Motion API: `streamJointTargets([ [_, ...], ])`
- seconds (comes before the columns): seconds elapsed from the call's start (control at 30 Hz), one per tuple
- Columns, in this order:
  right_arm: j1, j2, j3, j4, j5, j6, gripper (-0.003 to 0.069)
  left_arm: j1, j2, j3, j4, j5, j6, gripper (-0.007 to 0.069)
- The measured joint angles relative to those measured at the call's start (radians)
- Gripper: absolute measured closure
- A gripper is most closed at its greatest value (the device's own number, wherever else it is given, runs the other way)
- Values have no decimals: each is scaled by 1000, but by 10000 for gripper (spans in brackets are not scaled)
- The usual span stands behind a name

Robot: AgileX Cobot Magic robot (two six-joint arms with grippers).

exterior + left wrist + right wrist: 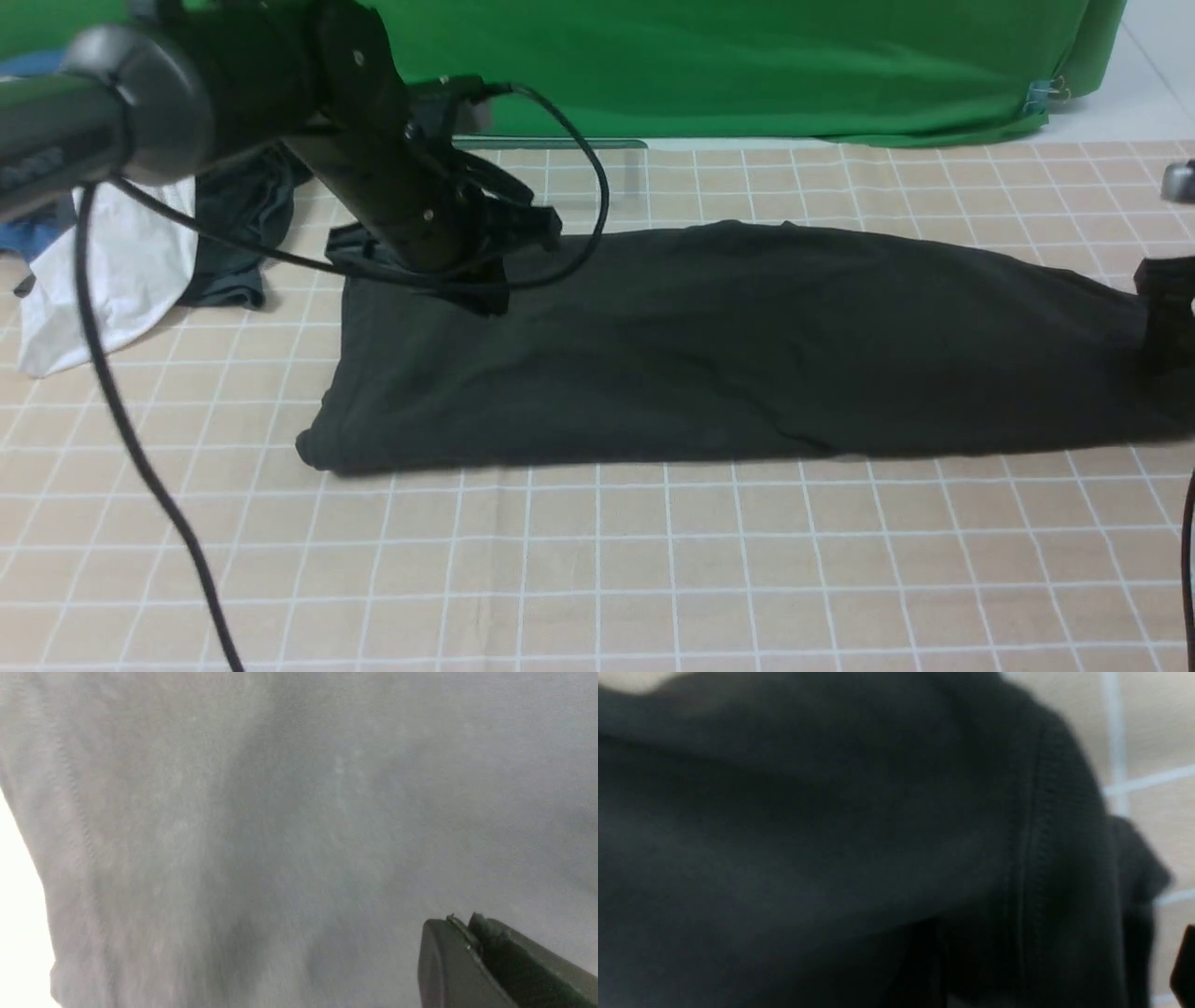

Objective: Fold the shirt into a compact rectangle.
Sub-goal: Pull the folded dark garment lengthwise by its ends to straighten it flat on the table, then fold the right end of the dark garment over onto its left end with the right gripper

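As wrist view shows, left hand [460, 919] pressed together over shirt [280, 835], right hand [1165, 313] open

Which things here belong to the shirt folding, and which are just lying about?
Part of the job:
- black shirt, laid out long across the table
- left claw, shut above the shirt's left end
- right claw, at the shirt's right end

Just lying about:
- white garment
- dark grey garment
- green backdrop
- checked tablecloth

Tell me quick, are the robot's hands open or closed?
Left gripper: shut, at the shirt; holding cannot be told.
Right gripper: open.
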Motion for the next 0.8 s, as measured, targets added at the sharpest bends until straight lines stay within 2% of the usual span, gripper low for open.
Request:
streamJointTargets([
  [0.13, -2, 19, -7, 24, 4, -14, -24, 0, -71, 62, 6, -3, -27, 573],
  [0.2, -4, 27, -11, 46, 8, -38, 27, 0, -122, 117, 7, -9, -45, 573],
  [0.3, -6, 32, -15, 69, 16, -61, 171, 0, -193, 188, 9, -26, -58, 573],
  [0.37, -6, 35, -19, 83, 17, -78, 347, 0, -247, 237, 9, -33, -63, 573],
  [0.4, -6, 35, -19, 85, 17, -83, 391, 0, -247, 241, 9, -33, -63, 573],
  [0.43, -5, 35, -19, 104, 16, -92, 512, 0, -286, 267, 9, -33, -65, 573],
  [0.47, -4, 29, -19, 104, 15, -94, 554, 0, -309, 286, 9, -32, -69, 573],
  [0.8, 9, -127, -78, 112, 78, -90, 556, 0, -482, 352, 21, -30, -88, 573],
])
